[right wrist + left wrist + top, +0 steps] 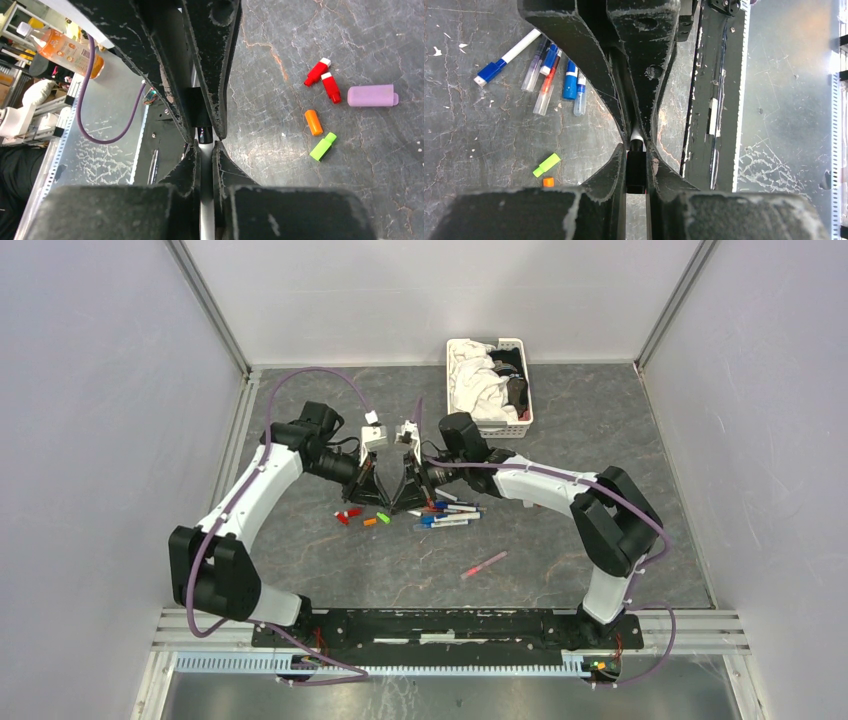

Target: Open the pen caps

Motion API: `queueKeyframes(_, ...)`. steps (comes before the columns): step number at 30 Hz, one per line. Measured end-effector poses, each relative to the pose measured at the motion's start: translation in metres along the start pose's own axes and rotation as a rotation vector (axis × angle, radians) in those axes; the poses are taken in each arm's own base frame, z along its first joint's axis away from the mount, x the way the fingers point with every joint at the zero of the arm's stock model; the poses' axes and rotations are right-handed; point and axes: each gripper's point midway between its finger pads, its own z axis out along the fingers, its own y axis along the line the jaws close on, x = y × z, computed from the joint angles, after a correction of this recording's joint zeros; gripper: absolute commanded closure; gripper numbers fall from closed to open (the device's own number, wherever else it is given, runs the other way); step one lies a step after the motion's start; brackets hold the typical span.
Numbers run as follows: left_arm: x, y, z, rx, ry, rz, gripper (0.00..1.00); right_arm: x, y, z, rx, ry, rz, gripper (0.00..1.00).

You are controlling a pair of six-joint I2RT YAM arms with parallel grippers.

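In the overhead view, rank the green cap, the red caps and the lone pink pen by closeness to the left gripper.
1. Green cap, beside the left gripper, on its near side.
2. Red caps, further left.
3. Pink pen, far off to the right.

Pen caps [360,517] lay on the table [300,560] just left of the pens [450,517]. A basket [449,380] stood behind; one pen [485,563] lay apart in front.

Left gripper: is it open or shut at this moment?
Shut on a black pen cap: in the left wrist view the left gripper presses both sides of the cap.
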Motion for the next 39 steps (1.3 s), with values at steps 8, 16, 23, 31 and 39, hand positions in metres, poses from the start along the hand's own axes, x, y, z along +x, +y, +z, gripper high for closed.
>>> queueKeyframes(8,-0.003,-0.004,-0.001,0.012,-0.007,0.009,0.98,-0.001,0.000,-0.005,0.010,0.005,-0.061,1.00)
queueKeyframes(16,-0.014,0.019,-0.036,-0.071,-0.044,0.045,0.98,0.037,-0.012,-0.036,0.123,0.036,-0.032,1.00)
queueKeyframes(23,0.001,0.042,-0.062,-0.105,-0.046,0.012,0.98,0.079,-0.032,-0.062,0.215,0.083,0.101,1.00)
queueKeyframes(31,0.055,0.068,-0.039,-0.174,0.026,-0.054,0.98,0.059,-0.086,-0.118,0.576,0.010,0.101,1.00)
queueKeyframes(39,0.118,0.116,-0.031,-0.395,0.155,-0.156,0.68,0.088,-0.148,-0.213,1.148,-0.003,0.214,1.00)
